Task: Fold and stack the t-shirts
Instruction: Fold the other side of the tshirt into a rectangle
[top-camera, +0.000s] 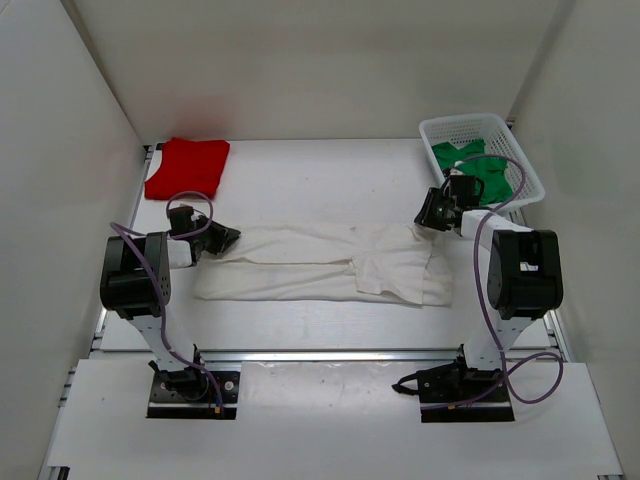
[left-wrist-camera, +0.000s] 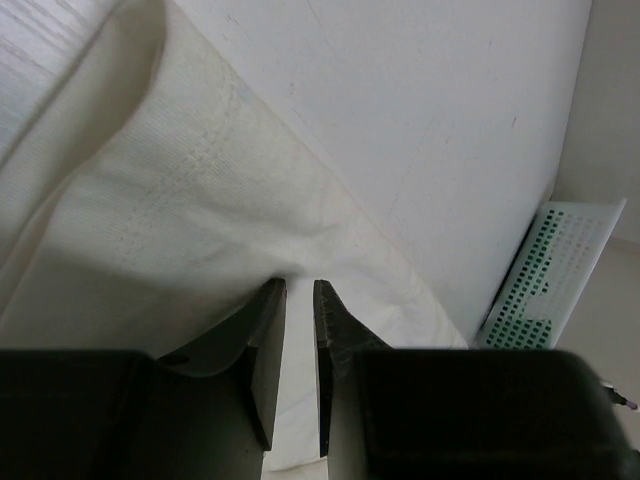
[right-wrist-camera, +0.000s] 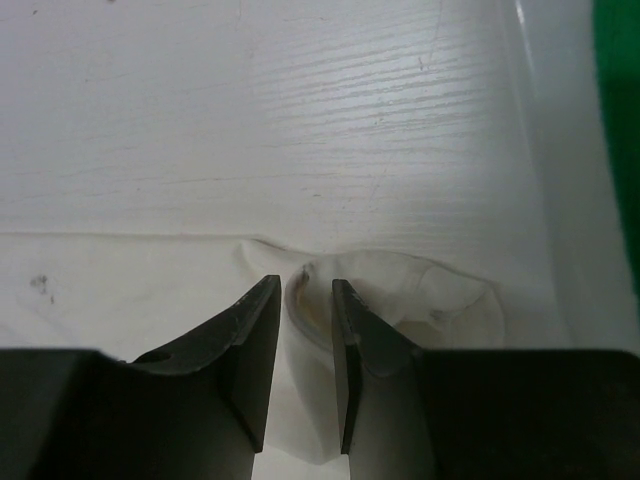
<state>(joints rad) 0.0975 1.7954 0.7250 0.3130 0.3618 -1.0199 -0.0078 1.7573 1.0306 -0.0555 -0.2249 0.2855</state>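
The white t-shirt (top-camera: 310, 265) lies spread lengthwise across the middle of the table. My left gripper (top-camera: 226, 238) is at its left end. In the left wrist view that gripper (left-wrist-camera: 298, 290) has its jaws close together on an edge of the white cloth (left-wrist-camera: 180, 200). My right gripper (top-camera: 430, 216) is at the shirt's far right corner. In the right wrist view the right gripper (right-wrist-camera: 305, 285) stands slightly parted over a puckered fold of the cloth (right-wrist-camera: 130, 280) that rests on the table. The red t-shirt (top-camera: 187, 167) lies folded at the back left. The green t-shirt (top-camera: 475, 165) is in the basket.
A white mesh basket (top-camera: 440, 128) stands at the back right, just behind my right gripper; its wall shows in the left wrist view (left-wrist-camera: 550, 270). White walls close the table in on the left, back and right.
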